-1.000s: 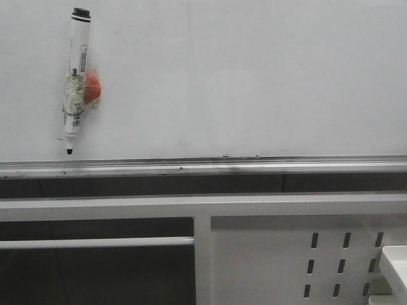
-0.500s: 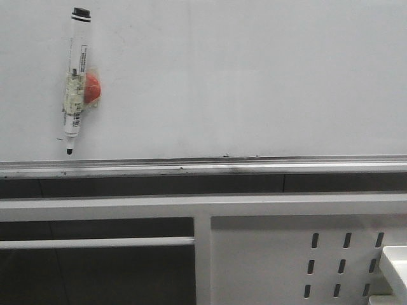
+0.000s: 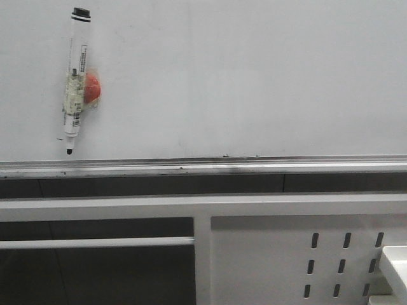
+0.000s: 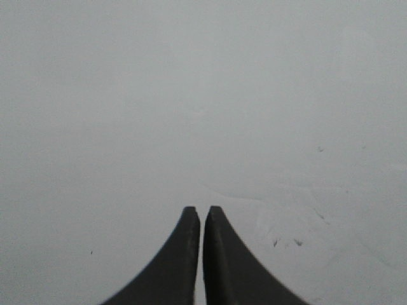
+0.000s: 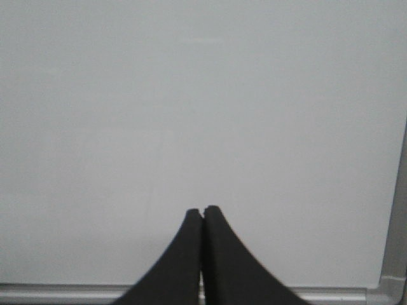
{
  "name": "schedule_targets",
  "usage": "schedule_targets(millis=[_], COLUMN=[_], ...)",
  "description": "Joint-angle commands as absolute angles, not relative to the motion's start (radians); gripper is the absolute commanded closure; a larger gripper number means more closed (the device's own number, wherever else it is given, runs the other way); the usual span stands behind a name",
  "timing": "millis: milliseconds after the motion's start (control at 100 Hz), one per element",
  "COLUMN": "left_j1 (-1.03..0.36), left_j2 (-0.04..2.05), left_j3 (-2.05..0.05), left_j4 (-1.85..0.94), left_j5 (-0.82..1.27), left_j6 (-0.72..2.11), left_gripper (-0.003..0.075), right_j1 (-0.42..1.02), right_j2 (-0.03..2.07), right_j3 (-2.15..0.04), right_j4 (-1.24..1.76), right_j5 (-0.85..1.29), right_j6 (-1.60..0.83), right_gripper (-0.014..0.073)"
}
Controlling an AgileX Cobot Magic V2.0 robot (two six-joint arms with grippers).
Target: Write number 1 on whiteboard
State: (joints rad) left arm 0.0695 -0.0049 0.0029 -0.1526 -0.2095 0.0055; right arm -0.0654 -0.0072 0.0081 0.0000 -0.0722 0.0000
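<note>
The whiteboard (image 3: 241, 76) fills the upper part of the front view, with its silver tray rail (image 3: 203, 166) along the lower edge. No marker stroke of the number 1 shows on it. A white marker pen (image 3: 75, 79) with a black cap and a red blob hangs upright at the board's upper left. Neither gripper shows in the front view. My left gripper (image 4: 201, 211) is shut and empty in front of the plain board (image 4: 191, 95). My right gripper (image 5: 203, 211) is shut and empty, facing the board (image 5: 191, 95) above its rail (image 5: 51, 292).
Below the rail stands a white metal frame (image 3: 203, 206) with a panel of slotted holes (image 3: 343, 265) at the lower right. A white object's corner (image 3: 395, 260) shows at the right edge. Small dark specks (image 4: 286, 241) mark the board in the left wrist view.
</note>
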Motion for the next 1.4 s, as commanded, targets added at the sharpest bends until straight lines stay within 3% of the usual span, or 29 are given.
schedule_targets(millis=[0, 60, 140, 340, 490, 620, 770, 840, 990, 1040, 1230, 1390], left_j1=[0.063, 0.061, 0.061, 0.061, 0.061, 0.061, 0.061, 0.056, 0.012, -0.014, -0.135, -0.275], left_j2=[-0.026, -0.026, -0.023, 0.078, 0.178, 0.234, 0.287, 0.304, 0.323, 0.333, 0.41, 0.535], left_j3=[0.039, 0.036, 0.015, -0.222, -0.371, -0.388, -0.388, -0.388, -0.388, -0.388, -0.366, -0.285], left_j4=[-0.167, -0.167, -0.156, -0.075, -0.069, -0.07, -0.067, -0.07, -0.069, -0.066, -0.061, -0.032], left_j5=[-0.368, -0.408, -0.385, -0.047, -0.072, -0.197, -0.117, -0.068, -0.057, -0.04, -0.019, -0.186], left_j6=[-0.009, -0.016, -0.016, -0.016, -0.016, -0.016, -0.016, -0.016, -0.016, -0.014, 0.021, 0.021], left_gripper=[0.074, 0.074, 0.074, 0.074, 0.074, 0.074, 0.0734, 0.0672, 0.0405, 0.0351, 0.0349, 0.0351], right_j1=[-0.072, -0.072, -0.072, -0.055, -0.053, -0.053, -0.053, -0.053, -0.053, -0.053, -0.053, -0.053], right_j2=[-0.031, -0.031, -0.024, 0.078, 0.227, 0.304, 0.358, 0.394, 0.432, 0.438, 0.447, 0.447], right_j3=[0.021, 0.014, -0.022, -0.211, -0.46, -0.584, -0.615, -0.635, -0.655, -0.655, -0.655, -0.655], right_j4=[-0.007, 0.058, 0.173, 0.171, 0.159, 0.159, 0.159, 0.159, 0.159, 0.18, 0.298, 0.304], right_j5=[-0.215, -0.231, -0.088, 0.015, 0.276, 0.248, 0.263, 0.337, 0.393, 0.391, 0.36, 0.435], right_j6=[-0.007, 0.033, 0.05, 0.05, 0.049, 0.049, 0.049, 0.047, 0.006, 0.006, 0.006, -0.023], right_gripper=[0.0643, 0.0643, 0.0643, 0.0643, 0.0643, 0.0643, 0.0643, 0.064, 0.0641, 0.0641, 0.0643, 0.0643])
